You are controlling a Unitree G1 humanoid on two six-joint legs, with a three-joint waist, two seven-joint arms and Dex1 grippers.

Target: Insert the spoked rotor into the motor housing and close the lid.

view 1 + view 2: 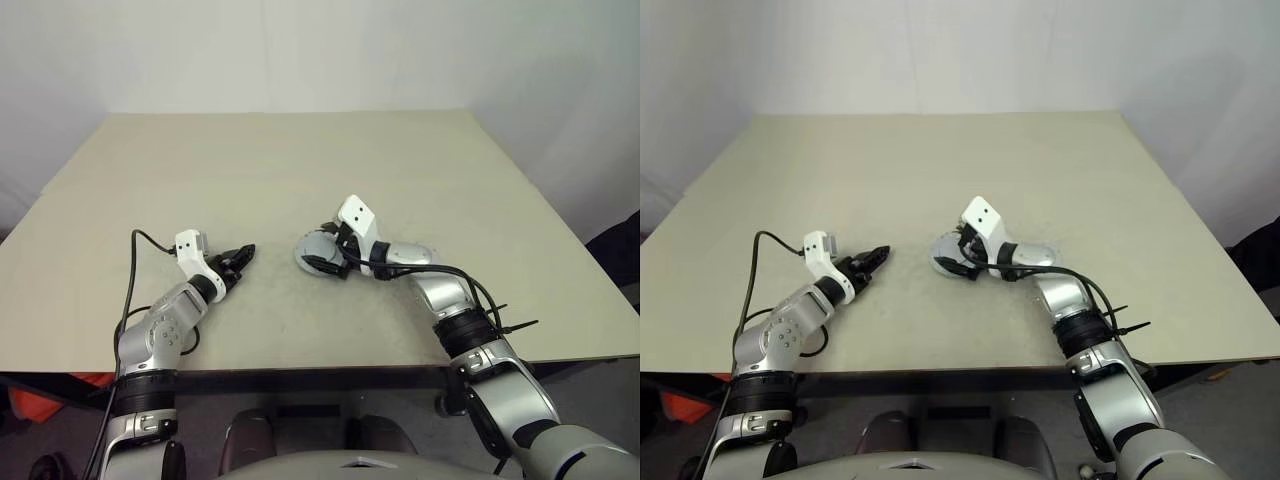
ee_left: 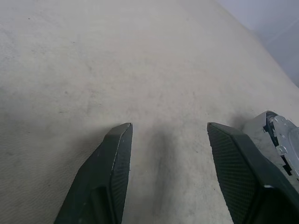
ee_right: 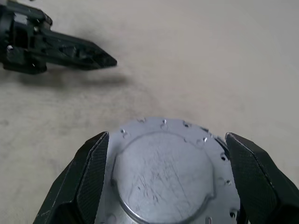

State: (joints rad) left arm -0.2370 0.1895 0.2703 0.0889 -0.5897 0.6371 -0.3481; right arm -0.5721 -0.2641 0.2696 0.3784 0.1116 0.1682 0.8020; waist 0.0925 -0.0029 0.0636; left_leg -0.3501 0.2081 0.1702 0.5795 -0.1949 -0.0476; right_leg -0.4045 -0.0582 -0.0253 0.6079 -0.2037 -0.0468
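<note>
Straddling the lid w/ fingers spread wide, the right gripper sits low at desk centre, apparently seating it on the housing; left gripper, open & empty, waits nearby.

The bench is showing a pale beige, matt top with a fine, slightly grainy texture and faint dark scuffs. The lid is looking like dull grey metal, its smooth raised centre carrying light scratches and its outer band dotted with small holes, catching only a soft sheen. The fingers of the left hand are appearing as matt black plastic with a finely cross-hatched, rubbery grip face. The fingers of the right hand are showing the same matt black, lightly textured finish. The arm shells are gleaming as smooth silver-grey, with glossy white wrist camera housings and black cables.
</note>
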